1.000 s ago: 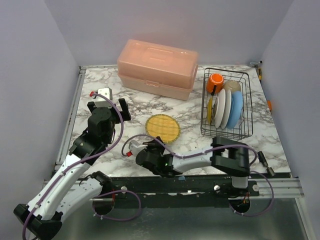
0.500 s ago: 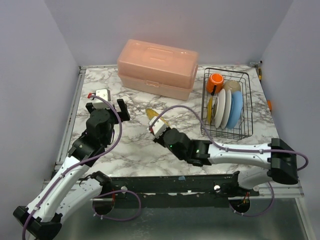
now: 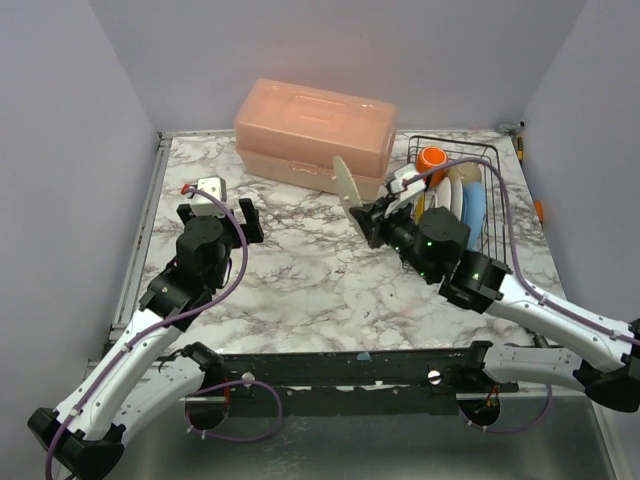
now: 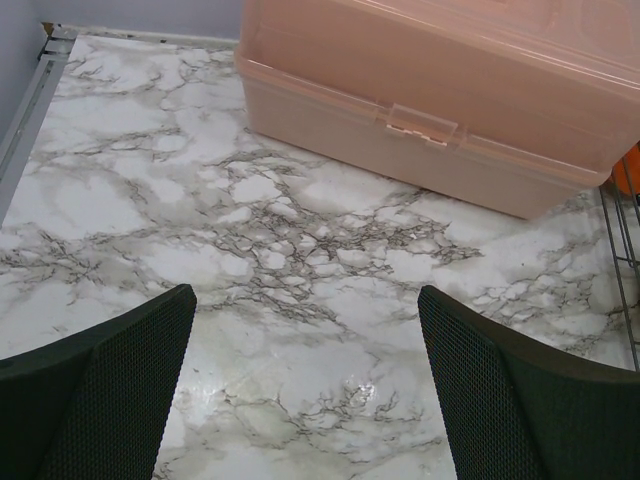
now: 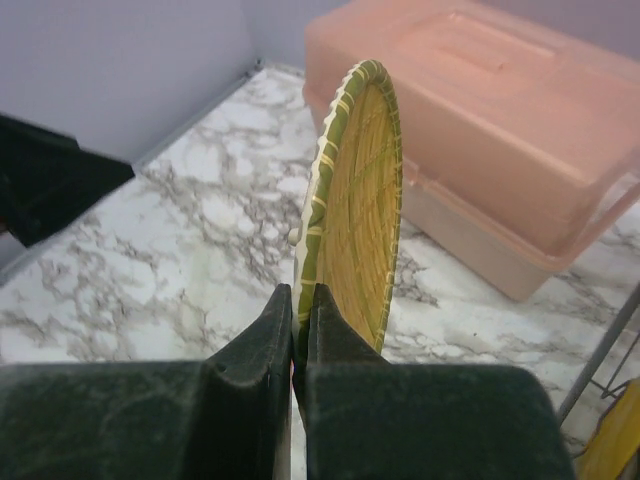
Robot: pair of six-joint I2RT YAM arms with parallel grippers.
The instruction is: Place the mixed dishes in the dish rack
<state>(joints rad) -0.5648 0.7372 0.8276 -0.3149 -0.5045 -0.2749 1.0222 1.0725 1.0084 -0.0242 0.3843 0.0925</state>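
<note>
The right jaws pinch shut on the yellow plate (image 5: pixel 360 200), upright, just at 9 o'clock of the dish rack (image 3: pixel 480 145). Keep it edge-on, lowering into a free slot; the left jaws gape wide, empty.

A white marble-patterned table (image 3: pixel 300 280) carries two things directly. The pink box (image 3: pixel 315 138) sits at about twelve o'clock. The black wire dish rack (image 3: pixel 494 180) stands at two o'clock, just beside the box.

- One pink box (image 3: pixel 313 135)
- One wire rack (image 3: pixel 492 158)
- One orange mug (image 3: pixel 432 158)
- One cream bowl (image 3: pixel 466 172)
- One woven yellow plate (image 5: pixel 362 220)
- One blue plate (image 3: pixel 478 204)
- At least one white plate (image 3: pixel 456 195)
</note>
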